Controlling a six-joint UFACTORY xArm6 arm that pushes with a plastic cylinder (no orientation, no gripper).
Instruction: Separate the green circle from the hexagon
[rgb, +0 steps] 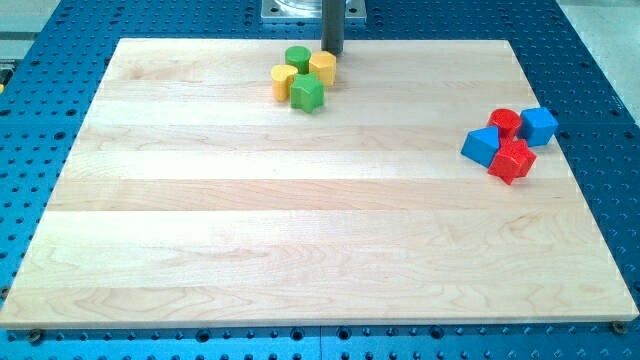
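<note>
The desk (300, 230) is a pale wooden board with visible grain bands, lying on a blue perforated metal base (600, 60). No container is on it; all 8 blocks sit bare on the wood.

Near the view's top, left of centre, 4 blocks are packed together. The green circle (297, 57) is a short round cylinder at the back of the group. Just to its right, touching or nearly so, is the yellow hexagon (322, 67). A second yellow block (284, 81), rounded but of unclear shape, sits at the group's left, and a green star-like block (308, 92) with an angular outline is at the front.

Well apart, at the view's right, are 4 more: a red round block (505, 123), a blue cube (539, 125), a blue triangular block (481, 146) and a red angular block (512, 160), clustered tightly.

The tool is a plain dark rod without any jaws, holding nothing. My tip (333, 53) stands just behind the yellow hexagon's right side, to the right of the green circle; whether it touches the hexagon I cannot tell.
</note>
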